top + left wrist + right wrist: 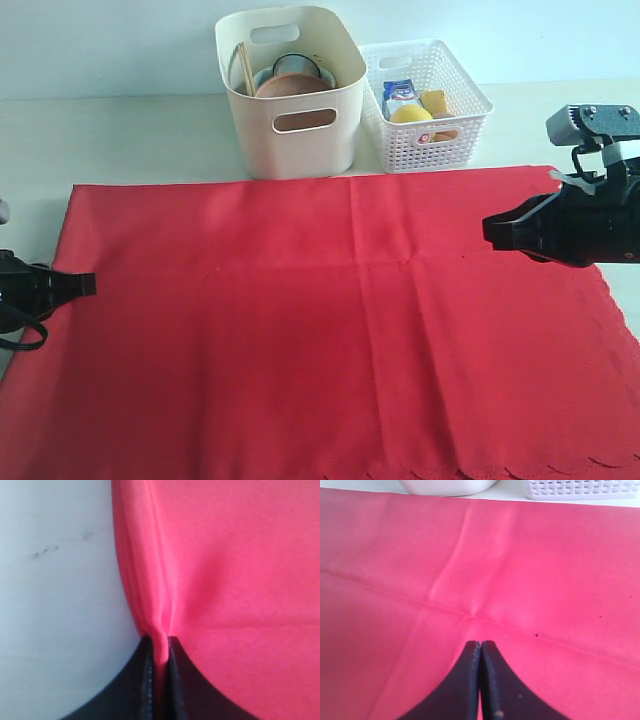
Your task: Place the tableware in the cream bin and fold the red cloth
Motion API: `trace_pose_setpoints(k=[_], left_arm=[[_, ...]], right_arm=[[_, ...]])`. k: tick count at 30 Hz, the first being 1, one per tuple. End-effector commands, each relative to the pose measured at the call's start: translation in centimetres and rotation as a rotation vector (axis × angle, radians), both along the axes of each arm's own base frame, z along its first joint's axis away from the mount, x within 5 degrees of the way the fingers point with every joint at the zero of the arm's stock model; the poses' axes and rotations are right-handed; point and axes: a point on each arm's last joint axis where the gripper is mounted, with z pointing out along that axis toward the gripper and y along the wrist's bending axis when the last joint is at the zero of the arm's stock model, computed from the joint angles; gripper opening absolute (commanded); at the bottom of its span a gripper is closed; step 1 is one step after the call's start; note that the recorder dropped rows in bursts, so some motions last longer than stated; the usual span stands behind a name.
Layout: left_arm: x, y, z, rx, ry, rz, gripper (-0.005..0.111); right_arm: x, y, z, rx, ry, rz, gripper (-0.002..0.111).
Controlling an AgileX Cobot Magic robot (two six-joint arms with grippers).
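REMOTE TABLE-CLEARING RIG: I am pinching the left edge of the large bright red scalloped cloth in the left gripper, whose black jaws are clamping a raised fold of the fabric. The right gripper is hovering over the cloth's right half, jaws pressed together with nothing visibly between them. The cloth is lying spread flat across the pale tabletop, reaching nearly from side to side and running out of view at the near edge. It is looking thin, soft and light, likely to drape and to slide on the smooth surface, so I am judging its edges and corners the best places to grip. Behind it, the tall cream plastic bin is holding the round brown wooden plate and the wooden chopsticks, just beside a white lattice basket of food. A plain pale wall is closing off the room.
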Motion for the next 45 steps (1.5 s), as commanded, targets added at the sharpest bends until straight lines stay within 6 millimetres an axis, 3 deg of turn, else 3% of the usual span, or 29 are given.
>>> trace_pose_setpoints(k=[1, 12, 19, 27, 32, 39, 45], left_arm=[[-0.4, 0.7, 1.0, 0.053, 0.016, 0.003, 0.000], [0.4, 5.7, 3.6, 0.150, -0.040, 0.140, 0.000], [0.5, 5.5, 3.7, 0.159, -0.052, 0.107, 0.000], [0.6, 5.1, 3.8, 0.139, -0.066, 0.106, 0.000], [0.8, 4.3, 3.9, 0.138, -0.079, 0.066, 0.000], [0.8, 4.0, 4.0, 0.136, -0.089, 0.051, 0.000], [0.6, 2.6, 5.6, 0.138, -0.143, -0.004, 0.000]], right_arm=[[0.2, 0.0, 0.1, -0.003, -0.010, 0.006, 0.000], [-0.1, 0.4, 0.2, 0.053, 0.026, 0.021, 0.000], [-0.3, 1.1, 0.2, 0.055, 0.027, 0.042, 0.000], [0.0, 5.8, -0.1, -0.171, -0.005, 0.113, 0.000], [1.0, 8.2, -2.4, -0.285, 0.038, 0.146, 0.000], [1.7, 8.2, -5.8, -0.403, 0.123, 0.121, 0.000], [1.7, 8.1, -6.3, -0.413, 0.135, 0.120, 0.000]])
